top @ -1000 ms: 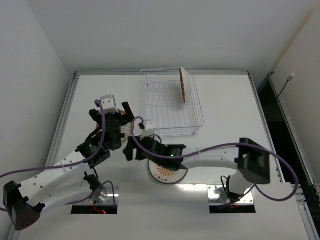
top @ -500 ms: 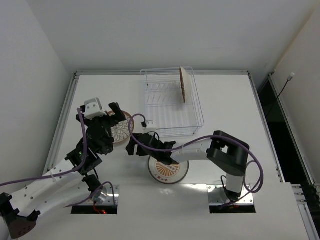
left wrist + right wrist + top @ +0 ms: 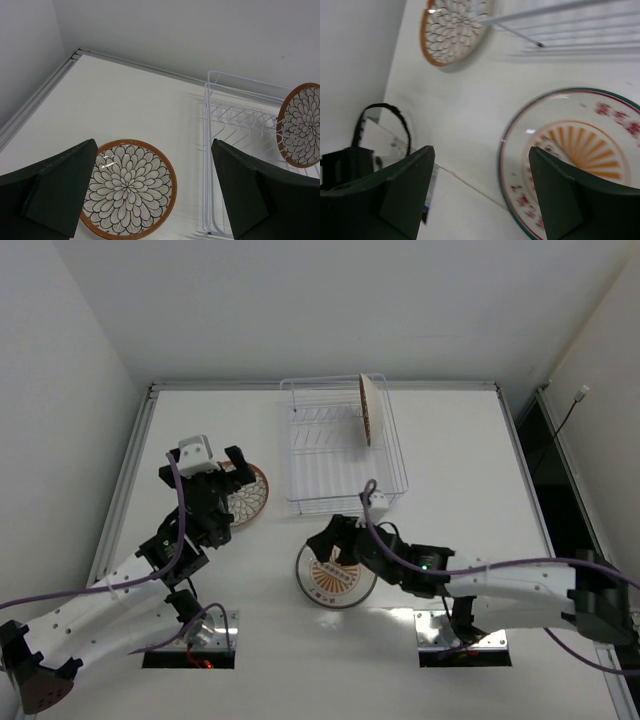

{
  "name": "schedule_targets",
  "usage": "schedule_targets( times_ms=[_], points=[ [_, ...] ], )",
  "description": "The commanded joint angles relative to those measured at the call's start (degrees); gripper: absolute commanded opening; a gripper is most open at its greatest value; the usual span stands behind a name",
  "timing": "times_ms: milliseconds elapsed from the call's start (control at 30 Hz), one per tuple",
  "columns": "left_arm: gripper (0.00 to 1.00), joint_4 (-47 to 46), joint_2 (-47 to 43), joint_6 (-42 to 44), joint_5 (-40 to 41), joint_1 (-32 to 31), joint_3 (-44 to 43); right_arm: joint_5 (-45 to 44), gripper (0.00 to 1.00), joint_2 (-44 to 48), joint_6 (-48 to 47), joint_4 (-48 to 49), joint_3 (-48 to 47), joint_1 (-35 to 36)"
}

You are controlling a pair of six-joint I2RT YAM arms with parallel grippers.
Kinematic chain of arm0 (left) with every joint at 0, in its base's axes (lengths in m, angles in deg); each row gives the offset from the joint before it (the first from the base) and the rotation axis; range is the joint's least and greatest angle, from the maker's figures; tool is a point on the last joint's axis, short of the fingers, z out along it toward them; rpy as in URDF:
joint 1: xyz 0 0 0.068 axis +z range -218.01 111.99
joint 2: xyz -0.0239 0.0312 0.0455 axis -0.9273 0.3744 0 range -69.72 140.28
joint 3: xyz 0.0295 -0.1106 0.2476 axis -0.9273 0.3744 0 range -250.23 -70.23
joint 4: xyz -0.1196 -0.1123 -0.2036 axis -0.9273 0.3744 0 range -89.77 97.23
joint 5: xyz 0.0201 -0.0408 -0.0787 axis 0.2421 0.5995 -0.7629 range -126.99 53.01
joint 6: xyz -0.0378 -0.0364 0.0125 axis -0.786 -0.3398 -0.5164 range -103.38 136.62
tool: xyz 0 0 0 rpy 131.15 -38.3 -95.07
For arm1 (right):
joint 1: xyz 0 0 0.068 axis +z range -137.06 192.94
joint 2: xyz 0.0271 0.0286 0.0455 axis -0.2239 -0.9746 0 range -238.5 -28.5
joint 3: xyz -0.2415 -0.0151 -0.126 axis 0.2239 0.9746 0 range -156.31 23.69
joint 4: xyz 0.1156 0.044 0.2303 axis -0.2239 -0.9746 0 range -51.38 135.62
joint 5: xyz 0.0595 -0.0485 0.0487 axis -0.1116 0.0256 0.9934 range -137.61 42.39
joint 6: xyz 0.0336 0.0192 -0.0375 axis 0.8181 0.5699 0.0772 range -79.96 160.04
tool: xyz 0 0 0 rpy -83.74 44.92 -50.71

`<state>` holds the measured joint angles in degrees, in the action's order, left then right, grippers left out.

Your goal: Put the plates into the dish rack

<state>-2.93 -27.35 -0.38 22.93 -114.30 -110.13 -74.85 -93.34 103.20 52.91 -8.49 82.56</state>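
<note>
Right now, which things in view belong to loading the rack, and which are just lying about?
Job:
dish rack
racked petal plate, standing upright
flat petal plate, on the table
sunburst plate, flat on the table

Lying about:
black cable, beyond the table's right edge

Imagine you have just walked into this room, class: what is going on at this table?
Plates are being loaded into a white wire dish rack. One petal-patterned plate already stands upright in it. The left tool hangs open over a second petal plate lying flat on the table, left of the rack. The right tool, also open, is beside the sunburst plate, flat on the table in front of the rack. Neither holds anything.
</note>
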Motion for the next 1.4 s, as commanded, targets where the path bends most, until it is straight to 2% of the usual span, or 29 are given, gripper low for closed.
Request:
schedule_targets(
  times_ms=[0,67,167,267,400,567,733,833,967,1100,1133,1167,1200,1367],
  points=[
    [1.0,-1.1,-0.7,0.0,-0.5,0.5,-0.8,-3.2,0.74,8.7,5.0,-9.6,7.6,0.2],
    [1.0,-1.1,-0.1,0.0,-1.1,0.5,-1.3,-3.7,0.74,14.0,6.2,-14.0,11.1,-0.4],
    [1.0,-0.6,1.0,0.0,-1.1,0.5,-1.3,-4.2,0.74,17.8,12.6,-20.2,15.6,-1.2],
    [1.0,-0.6,1.0,0.6,-1.1,0.5,-1.3,-3.1,0.74,22.8,16.1,-18.5,20.0,-2.6],
    [1.0,-0.6,1.6,0.6,-1.1,0.5,-1.3,-4.3,0.74,24.8,21.9,-26.2,20.6,-3.7],
    [1.0,-0.6,1.6,0.6,-0.6,0.5,-1.3,0.7,0.73,22.6,21.0,-21.1,22.5,-6.7],
    [1.0,-0.6,1.6,0.6,-0.6,0.5,-1.3,9.6,0.68,14.2,18.5,-12.3,23.7,-11.6],
    [1.0,-0.6,1.6,0.6,-0.1,0.5,-1.3,15.6,0.61,9.1,16.2,-6.5,25.0,-16.0],
    [1.0,-1.1,1.6,0.6,-0.1,0.5,-1.3,19.7,0.37,6.5,14.4,-2.5,25.6,-19.9],
    [1.0,-1.1,1.6,0.6,-0.1,0.5,-1.3,21.8,0.17,7.2,13.3,-3.0,26.2,-21.1],
    [1.0,-1.1,1.6,1.1,-0.1,0.5,-1.3,21.8,0.06,8.4,12.4,-4.1,24.9,-21.1],
    [1.0,-1.1,1.6,1.1,-0.1,0.5,-1.3,20.8,0.03,9.2,12.4,-5.5,24.2,-21.1],
    [1.0,-1.7,1.1,1.1,0.5,0.5,-1.3,18.9,0.0,10.2,11.6,-9.1,23.3,-21.1],
    [1.0,-1.7,1.0,1.1,0.5,0.5,-0.8,14.9,0.0,17.0,10.4,-22.4,19.0,-17.7]
  ],
)
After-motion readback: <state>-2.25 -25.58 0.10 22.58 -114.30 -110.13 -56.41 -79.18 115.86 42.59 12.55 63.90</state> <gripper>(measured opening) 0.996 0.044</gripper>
